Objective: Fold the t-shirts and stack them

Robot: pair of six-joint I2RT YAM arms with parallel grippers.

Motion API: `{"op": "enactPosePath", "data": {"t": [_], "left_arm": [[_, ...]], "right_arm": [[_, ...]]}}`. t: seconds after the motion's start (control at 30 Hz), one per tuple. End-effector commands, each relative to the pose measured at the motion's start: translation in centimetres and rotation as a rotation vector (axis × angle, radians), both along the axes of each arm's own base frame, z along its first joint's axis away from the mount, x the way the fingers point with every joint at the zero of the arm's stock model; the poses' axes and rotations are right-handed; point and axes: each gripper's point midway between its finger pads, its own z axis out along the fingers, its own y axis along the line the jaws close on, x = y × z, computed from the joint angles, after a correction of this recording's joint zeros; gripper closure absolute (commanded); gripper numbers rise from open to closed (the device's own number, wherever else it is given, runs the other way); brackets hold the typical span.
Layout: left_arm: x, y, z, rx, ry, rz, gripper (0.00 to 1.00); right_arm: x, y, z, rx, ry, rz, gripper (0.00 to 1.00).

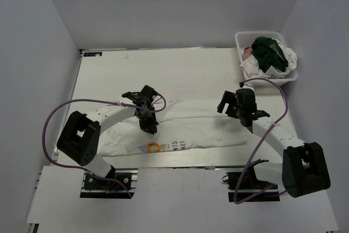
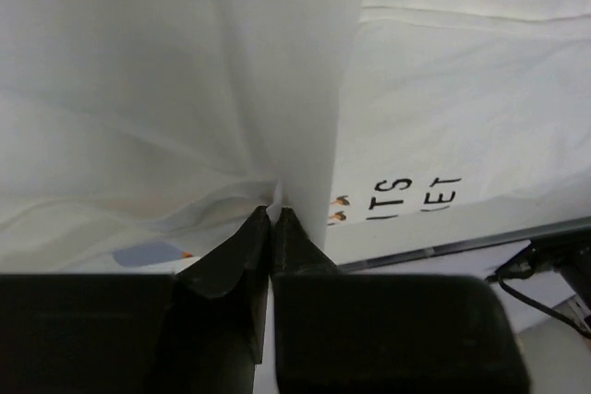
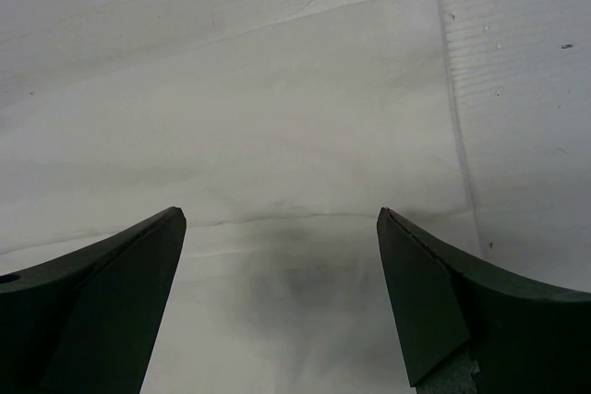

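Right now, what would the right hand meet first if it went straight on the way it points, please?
Probably the white t-shirt: the open right hand points at its plain cloth with nothing between, though depth is unclear.

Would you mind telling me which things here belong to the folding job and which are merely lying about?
Job: white cloth t-shirt with multicoloured graphic and dark lettering, pinched by the left gripper; open right gripper over it; dark green shirt, dusty pink shirt and plain white shirt in the white plastic lattice basket.
Lying about: that basket; white table.
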Motion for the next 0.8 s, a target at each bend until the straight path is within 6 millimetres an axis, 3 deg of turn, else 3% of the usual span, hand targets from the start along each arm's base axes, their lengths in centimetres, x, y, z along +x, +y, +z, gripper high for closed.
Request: {"op": "enactPosePath", "data": {"t": [0.0,0.1,0.2,0.23,0.37,0.43,0.5,0.63,0.7,0.77], "left_arm": [[-0.3,-2.6,1.6,-0.051,0.024,-0.051,0.83],[0.1,-5.2,2.6,-0.085,-0.014,-0.151,0.70],[-0.6,-7.8,3.2,-0.098,-0.019,-0.252,0.21],[-1.0,-7.5,2.9,-0.035,-0.006,-0.274,0.09],[-2.5,-5.4,2.5,0.108,0.033,-0.291,0.06],[-3.0,-4.6,3.5,0.131,0.017,-0.296,0.06],[-2.9,-3.7,4.5,0.157,-0.013,-0.258,0.00],[-3.0,1.4,5.3,0.321,-0.064,-0.096,0.00],[-4.2,4.1,4.6,0.388,-0.059,-0.022,0.00],[-5.3,5.6,4.0,0.411,-0.038,0.069,0.00]], "right_arm": [[0.4,0.5,0.5,0.024,-0.026,0.012,0.10],[0.1,0.7,0.2,0.031,-0.018,0.018,0.10],[0.1,0.3,0.1,0.017,-0.019,0.004,0.10],[0.1,0.1,0.3,0.012,-0.020,0.000,0.10],[0.1,0.1,0.4,0.007,-0.022,-0.004,0.10],[0.1,0.1,0.4,0.004,-0.024,0.003,0.10],[0.1,0.3,0.7,0.002,-0.033,0.019,0.10],[-0.2,1.0,1.3,0.017,-0.060,0.058,0.10],[0.2,1.5,1.7,0.026,-0.086,0.071,0.10],[0.3,1.6,1.8,0.025,-0.092,0.074,0.10]]}}
